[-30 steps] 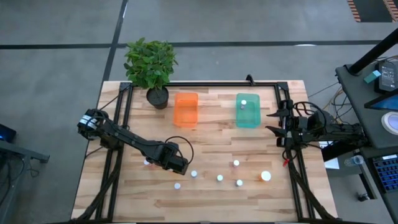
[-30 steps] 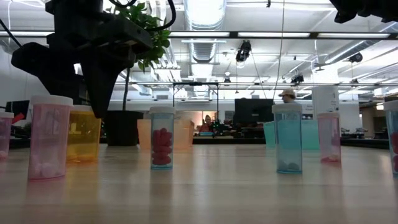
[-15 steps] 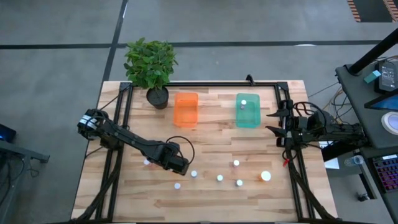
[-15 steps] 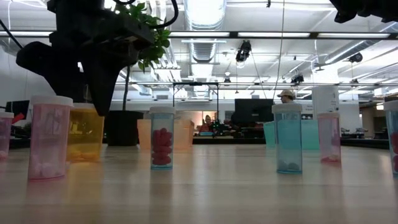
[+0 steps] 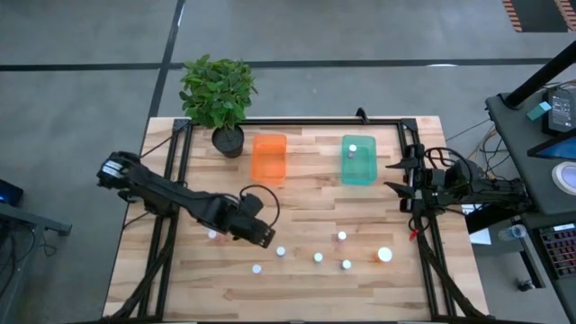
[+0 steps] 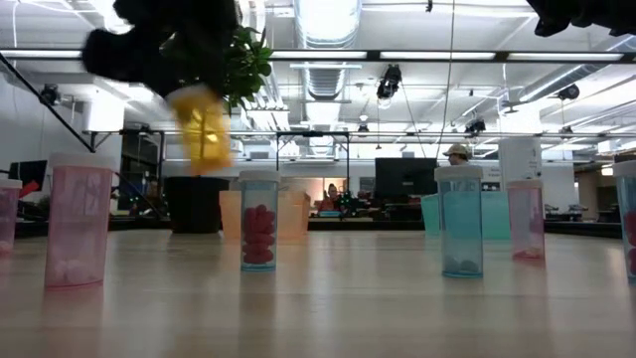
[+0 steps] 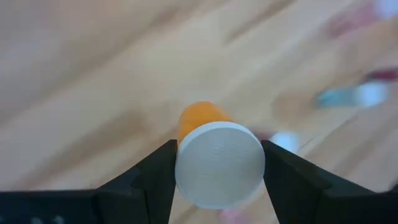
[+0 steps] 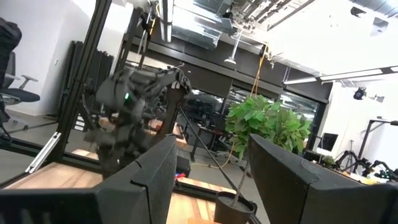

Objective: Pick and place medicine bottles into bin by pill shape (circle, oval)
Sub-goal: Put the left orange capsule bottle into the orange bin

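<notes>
My left gripper point(image 5: 258, 235) is over the table's middle left, shut on a yellow-orange bottle with a white cap point(image 7: 219, 163), held well above the wood in the low view point(image 6: 204, 129). Several other small white-capped bottles stand upright on the table near the front, such as one pink point(image 6: 78, 221), one blue with red pills point(image 6: 258, 221) and one teal point(image 6: 461, 221). The orange tub point(image 5: 269, 157) and the teal tub point(image 5: 358, 162) stand at the back; a bottle point(image 5: 353, 149) stands in the teal one. My right gripper point(image 5: 399, 176) waits open at the right edge. My left gripper pinches the bottle between its two fingers point(image 7: 155, 177), which stand on either side of the white cap's rim point(image 7: 180, 168). The fingers come from above, pointing down. The bottle's body point(image 7: 200, 117) hangs below them, a little tilted and lifted clear of the table.
A potted plant point(image 5: 219, 94) stands at the back left corner. A black frame point(image 5: 297, 120) runs round the table's edges. A larger white-capped bottle point(image 5: 384, 255) stands at the front right. Bare wood lies between the tubs and the row of bottles.
My left gripper has risen with the yellow-orange bottle, which stood on the table a second ago and now hangs clear of it, slightly tipped. The other bottles have stayed where they were.
</notes>
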You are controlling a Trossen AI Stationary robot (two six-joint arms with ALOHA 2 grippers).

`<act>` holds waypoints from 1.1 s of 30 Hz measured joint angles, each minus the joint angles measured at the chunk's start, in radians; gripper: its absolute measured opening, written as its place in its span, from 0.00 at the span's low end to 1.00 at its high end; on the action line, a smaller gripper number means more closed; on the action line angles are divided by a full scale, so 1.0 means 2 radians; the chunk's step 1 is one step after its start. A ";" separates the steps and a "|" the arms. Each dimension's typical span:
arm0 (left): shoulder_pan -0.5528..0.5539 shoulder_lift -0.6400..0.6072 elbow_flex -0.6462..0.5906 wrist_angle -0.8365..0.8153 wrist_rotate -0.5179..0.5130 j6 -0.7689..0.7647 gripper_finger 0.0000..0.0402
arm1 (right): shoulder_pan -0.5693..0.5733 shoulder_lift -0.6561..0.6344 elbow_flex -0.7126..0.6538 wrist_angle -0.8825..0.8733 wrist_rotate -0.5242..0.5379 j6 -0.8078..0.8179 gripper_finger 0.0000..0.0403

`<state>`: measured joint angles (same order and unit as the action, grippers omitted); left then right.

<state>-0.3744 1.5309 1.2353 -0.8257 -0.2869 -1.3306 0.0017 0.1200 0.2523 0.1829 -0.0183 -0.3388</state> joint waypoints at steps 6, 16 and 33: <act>-0.004 -0.038 0.001 0.190 -0.073 0.210 0.47 | 0.000 0.000 0.000 -0.006 0.011 -0.001 0.46; -0.004 -0.040 0.000 0.465 -0.064 0.464 0.47 | 0.000 0.000 0.000 -0.008 0.011 -0.001 0.46; -0.004 -0.030 -0.002 0.692 0.124 0.633 0.47 | 0.000 0.000 0.000 -0.009 0.011 -0.001 0.46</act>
<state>-0.3823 1.4700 1.2308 0.5574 -0.0399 -0.0645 0.0013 0.1202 0.2523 0.1650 0.0032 -0.3416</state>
